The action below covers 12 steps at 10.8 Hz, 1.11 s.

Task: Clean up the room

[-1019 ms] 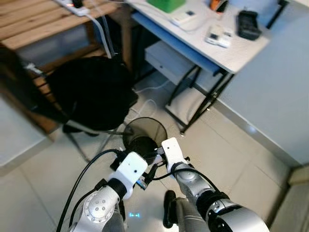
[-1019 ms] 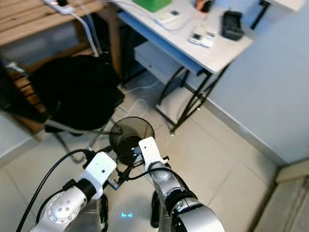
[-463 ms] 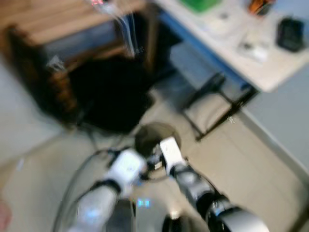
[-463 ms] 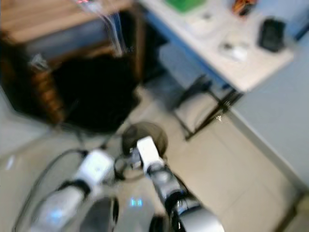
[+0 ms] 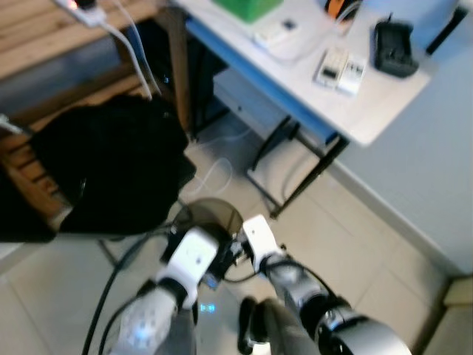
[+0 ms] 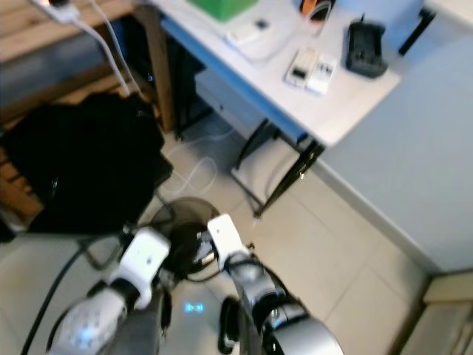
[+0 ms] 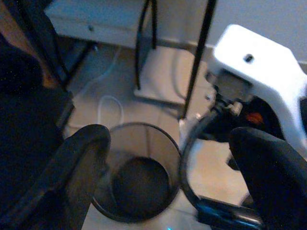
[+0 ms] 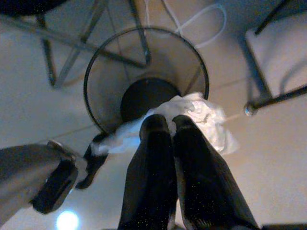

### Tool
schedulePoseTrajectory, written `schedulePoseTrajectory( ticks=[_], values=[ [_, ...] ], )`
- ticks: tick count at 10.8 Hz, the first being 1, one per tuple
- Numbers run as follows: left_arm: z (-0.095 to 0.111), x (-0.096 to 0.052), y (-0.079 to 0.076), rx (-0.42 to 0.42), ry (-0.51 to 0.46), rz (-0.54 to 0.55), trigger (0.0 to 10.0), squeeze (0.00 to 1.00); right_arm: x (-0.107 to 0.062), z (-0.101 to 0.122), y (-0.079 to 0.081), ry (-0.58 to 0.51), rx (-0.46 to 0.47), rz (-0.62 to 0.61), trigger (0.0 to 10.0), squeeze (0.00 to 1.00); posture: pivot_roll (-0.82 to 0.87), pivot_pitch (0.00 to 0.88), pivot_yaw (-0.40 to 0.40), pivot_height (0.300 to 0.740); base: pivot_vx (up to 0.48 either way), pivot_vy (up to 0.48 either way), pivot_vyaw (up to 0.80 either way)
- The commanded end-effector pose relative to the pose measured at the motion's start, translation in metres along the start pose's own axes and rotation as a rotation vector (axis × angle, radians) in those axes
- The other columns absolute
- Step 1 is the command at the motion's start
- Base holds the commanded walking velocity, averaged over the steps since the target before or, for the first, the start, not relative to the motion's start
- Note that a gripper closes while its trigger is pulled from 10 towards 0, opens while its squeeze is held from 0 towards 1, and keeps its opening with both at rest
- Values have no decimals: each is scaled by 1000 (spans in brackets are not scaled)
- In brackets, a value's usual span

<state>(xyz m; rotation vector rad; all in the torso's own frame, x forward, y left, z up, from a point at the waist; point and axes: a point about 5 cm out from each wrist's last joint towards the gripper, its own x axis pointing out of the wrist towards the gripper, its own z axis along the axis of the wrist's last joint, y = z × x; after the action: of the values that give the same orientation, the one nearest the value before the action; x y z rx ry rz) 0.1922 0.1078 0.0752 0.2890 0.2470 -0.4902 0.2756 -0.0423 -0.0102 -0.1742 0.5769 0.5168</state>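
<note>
Left eye view: both arms are reaching forward over a round mesh wastebasket [image 5: 211, 222] standing on the tiled floor [image 5: 369, 244], with a black chair [image 5: 103, 166] beyond the left arm and a white desk [image 5: 332, 81] past the right one.

Left wrist view: the left gripper [image 7: 165, 172] is hanging with its fingers [image 7: 76, 167] spread wide, the wastebasket sitting just below between them.

Right wrist view: the right gripper [image 8: 171, 125] is pinching a crumpled white tissue [image 8: 201, 120] between pressed-together fingers, directly above the wastebasket's near rim.
</note>
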Motion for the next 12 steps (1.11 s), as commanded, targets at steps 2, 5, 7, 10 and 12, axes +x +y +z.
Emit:
schedulePoseTrajectory(
  ticks=[2, 5, 7, 10, 12],
  values=[
    [5, -3, -16, -18, -9, -33, 10000, 0, 5, 6, 64, 4, 89, 173, 10000, 0, 336, 329, -111, 726, 0, 0, 0],
    [5, -6, -25, -34, 8, -24, 10000, 0, 3, 3, 78, 20, 50, 242, 10000, 0, 353, 359, -150, 726, 0, 0, 0],
    [4, -6, -25, -34, 15, -20, 10000, 0, 3, 4, 78, 14, 44, 250, 10000, 0, 351, 353, -153, 726, 0, 0, 0],
    [4, -6, -25, -34, 15, -20, 10000, 0, 3, 4, 78, 14, 44, 250, 10000, 0, 351, 353, -153, 726, 0, 0, 0],
    [4, -6, -25, -34, 15, -20, 10000, 0, 3, 4, 78, 14, 44, 250, 10000, 0, 351, 353, -153, 726, 0, 0, 0]
  ],
)
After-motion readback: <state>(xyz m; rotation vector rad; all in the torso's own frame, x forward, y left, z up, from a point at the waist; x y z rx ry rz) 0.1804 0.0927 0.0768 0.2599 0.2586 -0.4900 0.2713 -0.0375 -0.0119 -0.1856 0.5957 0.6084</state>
